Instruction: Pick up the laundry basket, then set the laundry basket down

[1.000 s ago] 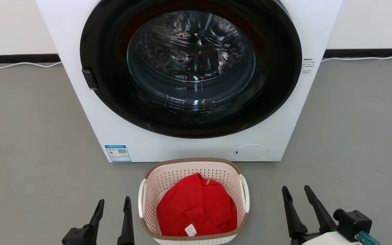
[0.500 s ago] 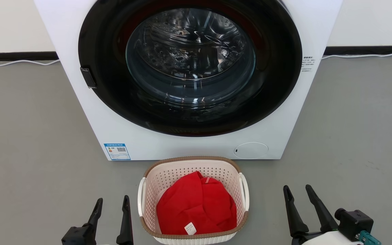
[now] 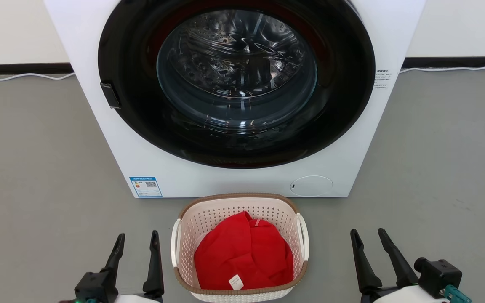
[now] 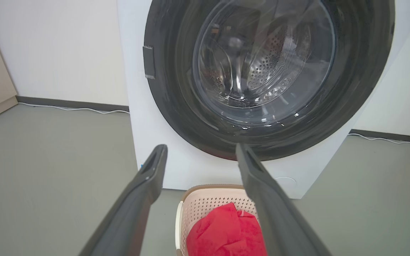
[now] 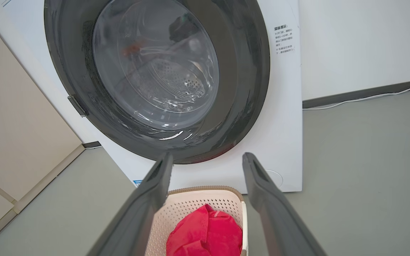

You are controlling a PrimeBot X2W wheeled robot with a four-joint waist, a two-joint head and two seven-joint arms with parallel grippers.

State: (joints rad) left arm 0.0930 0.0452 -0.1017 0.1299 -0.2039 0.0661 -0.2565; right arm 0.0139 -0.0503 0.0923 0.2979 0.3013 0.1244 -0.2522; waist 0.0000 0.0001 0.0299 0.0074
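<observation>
Sitting on the grey floor (image 3: 36,168): the laundry basket (image 3: 225,212), upright, just in front of the washing machine (image 3: 209,181), below its round door (image 3: 343,105).
Basket contents: a red cloth (image 3: 242,252) with a small white tag, heaped inside.
Left gripper (image 3: 137,235): fingers spread wide, holding nothing, just beside the basket's left handle (image 3: 175,244), not touching it.
Right gripper (image 3: 367,231): fingers spread wide, empty, farther off from the right handle (image 3: 305,240).
Wrist views: each looks between its own two fingers toward the door glass, with the basket low in view.
Wall foot: a white cable (image 3: 23,76) runs along it.
</observation>
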